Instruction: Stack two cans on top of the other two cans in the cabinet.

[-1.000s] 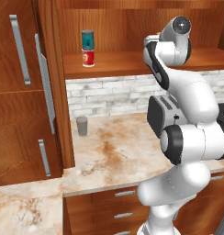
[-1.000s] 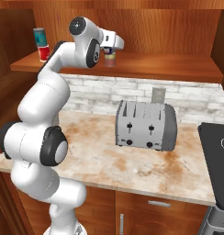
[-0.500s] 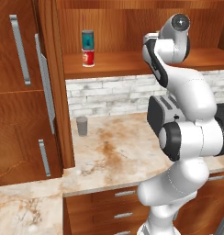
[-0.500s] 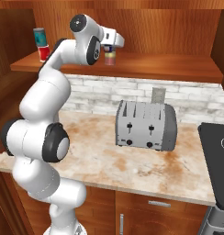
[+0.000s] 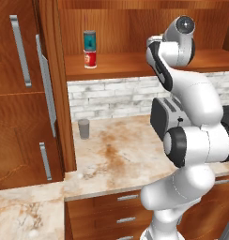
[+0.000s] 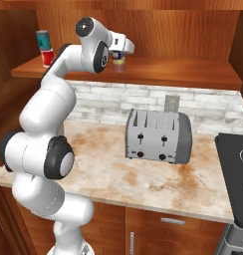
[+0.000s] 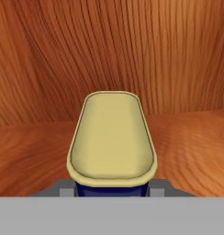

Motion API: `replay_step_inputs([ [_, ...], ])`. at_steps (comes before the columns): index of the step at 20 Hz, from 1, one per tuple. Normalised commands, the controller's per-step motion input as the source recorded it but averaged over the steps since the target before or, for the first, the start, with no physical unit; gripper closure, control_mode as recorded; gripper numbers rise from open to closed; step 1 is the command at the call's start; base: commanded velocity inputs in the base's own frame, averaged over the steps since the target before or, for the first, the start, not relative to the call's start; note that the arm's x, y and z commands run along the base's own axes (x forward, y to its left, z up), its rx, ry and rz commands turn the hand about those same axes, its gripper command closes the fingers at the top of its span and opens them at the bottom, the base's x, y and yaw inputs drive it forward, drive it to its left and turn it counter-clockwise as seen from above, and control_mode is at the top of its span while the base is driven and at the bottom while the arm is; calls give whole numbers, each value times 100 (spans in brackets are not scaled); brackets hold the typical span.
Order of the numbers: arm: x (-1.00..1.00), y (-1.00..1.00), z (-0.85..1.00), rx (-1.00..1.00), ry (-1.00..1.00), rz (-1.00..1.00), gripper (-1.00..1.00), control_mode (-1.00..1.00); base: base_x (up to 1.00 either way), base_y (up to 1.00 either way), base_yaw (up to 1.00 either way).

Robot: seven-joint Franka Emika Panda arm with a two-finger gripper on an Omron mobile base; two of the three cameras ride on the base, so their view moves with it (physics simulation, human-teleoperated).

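Cabinet holds teal can atop red can.

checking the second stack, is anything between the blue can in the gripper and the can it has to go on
Cannot tell. The gripper is shut on the dark blue can above the cabinet shelf. The target can is directly below, and the hand view has bare wood ahead. The teal can already sits on the red can.

Left base view: behind the arm, facing forward and down across the counter toward the cabinet. Right base view: same counter and cabinet, seen from the opposite side. Hand view: close, tilted steeply down, facing the cabinet's wood-panel back from just above its shelf
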Motion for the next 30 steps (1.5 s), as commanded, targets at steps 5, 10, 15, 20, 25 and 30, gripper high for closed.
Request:
replay_step_inputs([
  [5,0,0,-20,0,0,0,100,-100,0,0,0],
  [10,2,0,-11,0,0,0,-100,-100,0,0,0],
  [15,0,0,-4,0,0,0,-100,-100,0,0,0],
  [20,-2,0,0,0,0,0,-100,-100,0,0,0],
  [25,-47,1,-9,0,0,-2,-100,-100,0,0,0],
  [30,-76,19,-23,0,-2,-5,-100,-100,0,0,0],
])
